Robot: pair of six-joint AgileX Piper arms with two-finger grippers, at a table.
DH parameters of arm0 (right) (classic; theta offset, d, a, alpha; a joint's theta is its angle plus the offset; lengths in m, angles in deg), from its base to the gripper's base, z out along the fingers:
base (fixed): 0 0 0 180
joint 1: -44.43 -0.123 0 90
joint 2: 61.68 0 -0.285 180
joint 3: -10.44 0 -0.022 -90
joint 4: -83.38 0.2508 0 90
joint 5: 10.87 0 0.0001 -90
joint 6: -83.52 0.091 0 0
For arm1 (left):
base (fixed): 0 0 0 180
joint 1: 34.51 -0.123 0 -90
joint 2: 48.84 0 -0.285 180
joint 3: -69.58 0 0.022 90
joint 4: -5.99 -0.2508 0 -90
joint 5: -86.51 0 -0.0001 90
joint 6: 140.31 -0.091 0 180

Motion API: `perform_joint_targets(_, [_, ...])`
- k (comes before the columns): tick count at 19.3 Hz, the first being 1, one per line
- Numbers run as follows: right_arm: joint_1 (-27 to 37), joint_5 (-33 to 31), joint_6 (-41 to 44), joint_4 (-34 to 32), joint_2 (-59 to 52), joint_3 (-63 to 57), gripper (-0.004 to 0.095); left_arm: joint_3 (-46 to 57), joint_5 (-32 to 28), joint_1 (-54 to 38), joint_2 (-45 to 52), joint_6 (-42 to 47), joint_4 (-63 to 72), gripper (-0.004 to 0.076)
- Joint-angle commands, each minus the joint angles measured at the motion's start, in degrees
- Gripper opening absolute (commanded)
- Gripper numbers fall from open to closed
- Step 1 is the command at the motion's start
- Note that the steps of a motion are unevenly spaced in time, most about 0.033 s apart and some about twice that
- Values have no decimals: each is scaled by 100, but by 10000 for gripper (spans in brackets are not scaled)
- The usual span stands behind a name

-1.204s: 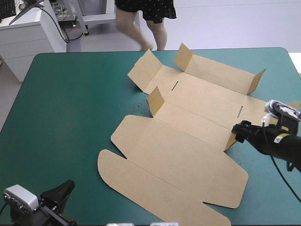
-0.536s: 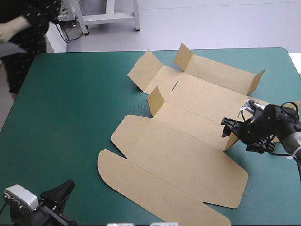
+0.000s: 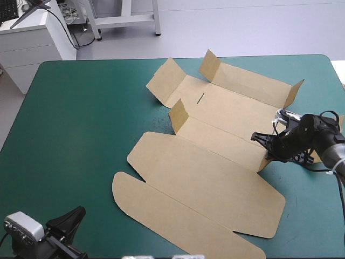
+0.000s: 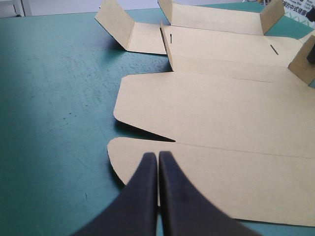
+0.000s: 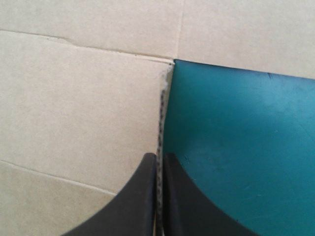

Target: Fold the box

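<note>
The brown box lies as an unfolded cut sheet across the middle and right of the teal-green table, with its long lid panels toward the near edge. My right gripper is at the box's right side, shut on the edge of a small raised side flap. In the right wrist view the flap's thin edge runs straight into my right gripper, whose black fingers pinch it. My left gripper is shut and holds nothing. It hovers at the near left corner, pointing at the box's rounded lid tab.
Several short flaps stand up at the box's far part: one at the far left, one behind it, one at the far right and one mid-sheet. Broad teal-green cover lies left of the box.
My right gripper has moved down from above the box's right side to the side flap, turned, and shut on its edge. The left arm has stayed put.
</note>
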Motion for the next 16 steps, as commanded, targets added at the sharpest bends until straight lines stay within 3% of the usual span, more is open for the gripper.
perform_joint_targets(1, [32,-86,-587,179,-165,341,1,-138,-447,19,27,31,126,-8])
perform_joint_targets(6, [-358,-677,-2034,154,290,1412,1,-138,-447,19,27,31,126,-8])
perform_joint_targets(12, [-1069,-1701,-3751,154,1847,3532,0,-138,-447,19,27,31,126,-8])
perform_joint_targets(13, [-1190,-2014,-4385,191,2151,4000,0,-138,-447,19,27,31,126,-8])
perform_joint_targets(16, [-1603,-1979,-5750,149,2550,4729,0,-138,-447,19,27,31,126,-8])
